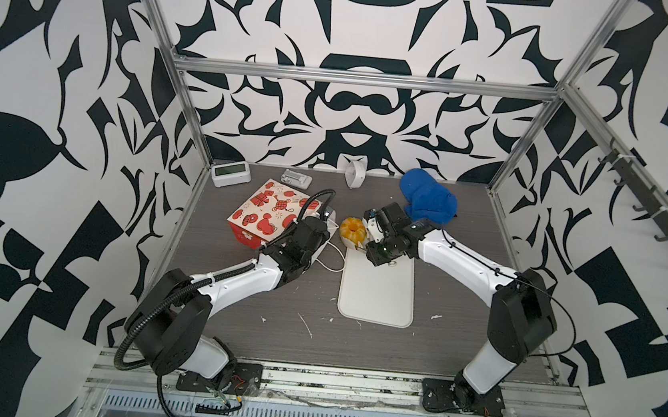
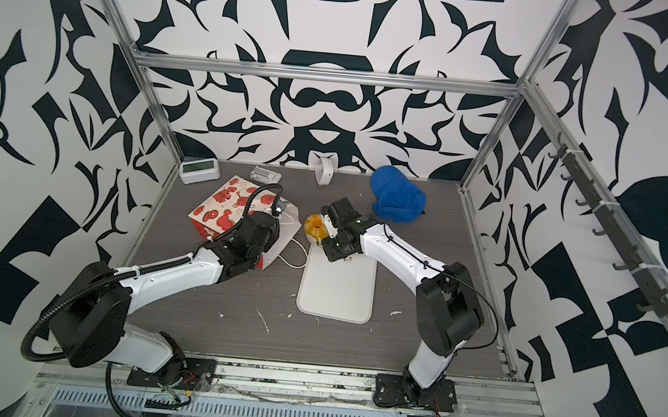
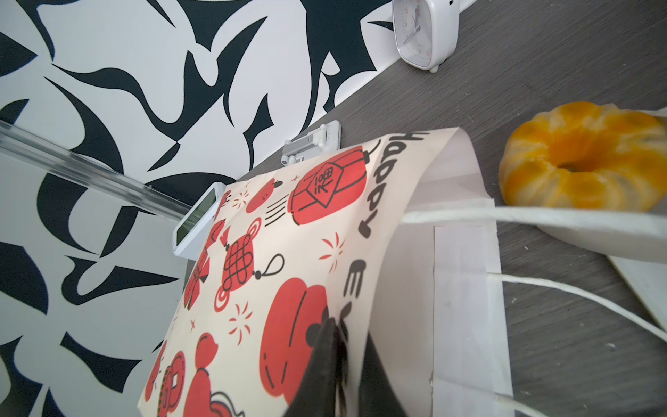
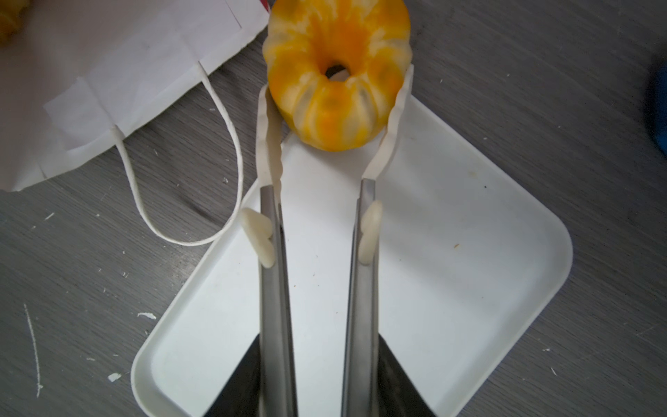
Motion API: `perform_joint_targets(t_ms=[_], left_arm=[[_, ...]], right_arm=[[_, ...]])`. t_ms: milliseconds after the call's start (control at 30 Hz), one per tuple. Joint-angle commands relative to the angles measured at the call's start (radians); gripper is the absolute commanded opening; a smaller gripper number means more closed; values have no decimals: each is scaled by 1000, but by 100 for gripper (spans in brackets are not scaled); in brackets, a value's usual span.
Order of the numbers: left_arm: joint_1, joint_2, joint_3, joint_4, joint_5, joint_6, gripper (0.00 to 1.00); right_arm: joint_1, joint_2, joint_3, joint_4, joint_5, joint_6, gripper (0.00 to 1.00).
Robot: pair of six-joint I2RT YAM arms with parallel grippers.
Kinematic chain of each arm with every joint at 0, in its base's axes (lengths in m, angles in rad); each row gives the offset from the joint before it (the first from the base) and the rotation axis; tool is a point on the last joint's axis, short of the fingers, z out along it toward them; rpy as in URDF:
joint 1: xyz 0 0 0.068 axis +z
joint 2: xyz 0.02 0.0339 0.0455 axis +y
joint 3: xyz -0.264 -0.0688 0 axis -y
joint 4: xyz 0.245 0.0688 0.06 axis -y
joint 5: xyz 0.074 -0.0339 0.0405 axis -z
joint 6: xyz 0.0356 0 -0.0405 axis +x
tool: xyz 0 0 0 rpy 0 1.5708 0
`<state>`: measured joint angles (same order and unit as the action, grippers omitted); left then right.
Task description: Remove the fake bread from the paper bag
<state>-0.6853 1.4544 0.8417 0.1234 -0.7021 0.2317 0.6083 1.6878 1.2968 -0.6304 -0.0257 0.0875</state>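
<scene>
**While left gripper (image 3: 346, 335) pinches paper bag (image 3: 288, 252), tongs (image 4: 276, 289) flank fake bread ring (image 4: 325, 108)**

Those jaws clamp the bag's printed wall. Beside its mouth, the ring sits on the tray's (image 4: 469, 216) corner; the right gripper (image 4: 319, 364) is clamped on the tongs.

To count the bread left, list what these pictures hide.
- Inside the bag: its own wall and the left arm hide it in both top views.
- Yellow bit: cut off at the right wrist view's corner.
- Under the ring: hidden by the ring and tongs, every view.
</scene>
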Motion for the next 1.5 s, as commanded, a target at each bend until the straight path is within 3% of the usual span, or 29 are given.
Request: perform_joint_targets(t_ms=[0, 333, 767, 1167, 1467], left_arm=[[6, 12, -12, 14, -2, -17, 12], [6, 20, -7, 14, -1, -11, 12], [7, 19, -6, 11, 3, -8, 12], [7, 29, -1, 15, 4, -9, 12], [7, 26, 2, 5, -1, -9, 12]], right_arm=[[-5, -94, -14, 41, 20, 16, 42], [-5, -238, -133, 4, 34, 50, 41], [-5, -248, -229, 34, 3, 99, 41], [-5, -289, -262, -6, 1, 127, 56], [-4, -431, -281, -46, 41, 149, 57]])
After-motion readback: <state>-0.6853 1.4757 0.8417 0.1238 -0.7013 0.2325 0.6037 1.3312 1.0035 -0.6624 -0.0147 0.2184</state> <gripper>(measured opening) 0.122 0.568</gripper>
